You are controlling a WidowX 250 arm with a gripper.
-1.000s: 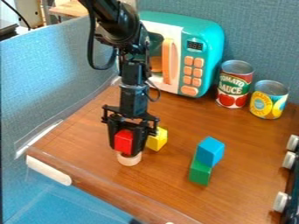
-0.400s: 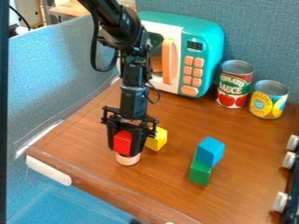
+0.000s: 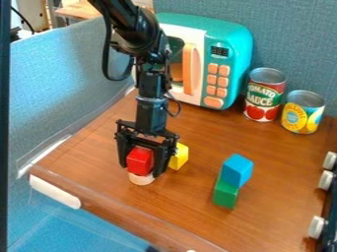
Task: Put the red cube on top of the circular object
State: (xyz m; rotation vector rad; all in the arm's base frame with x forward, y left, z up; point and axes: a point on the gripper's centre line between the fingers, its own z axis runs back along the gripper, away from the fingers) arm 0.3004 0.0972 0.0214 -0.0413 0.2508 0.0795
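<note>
Red cube (image 3: 139, 160) is sitting on the round pale block (image 3: 141, 180); clearing the gripper (image 3: 140, 172) is looking like all that is left

Near the front left corner of the tabletop (image 3: 99, 142), the red cube is resting above the round pale block, which is standing on the wood; the block's lower rim is showing beneath the cube, so the stacking itself is looking done. The jaws are standing apart, one to either side of the cube; a slight gap is appearing between the cube and the jaw nearer the yellow block (image 3: 179, 156), so the cube is seemingly bearing on the block rather than hanging from a grip; whether the other jaw is touching it, I cannot tell.

What is remaining, as I am judging it, is the withdrawal: the gripper is surrounding the stack closely, and the cube is not standing free of it; the next move is calling for a straight lift, since a sideways drift could be nudging the cube off its small round base or bumping the yellow block just beside. The blue cube (image 3: 237, 170) and green block (image 3: 225, 193), farther along towards the right edge, are standing together, well away from the gripper, and are needing no handling.
</note>
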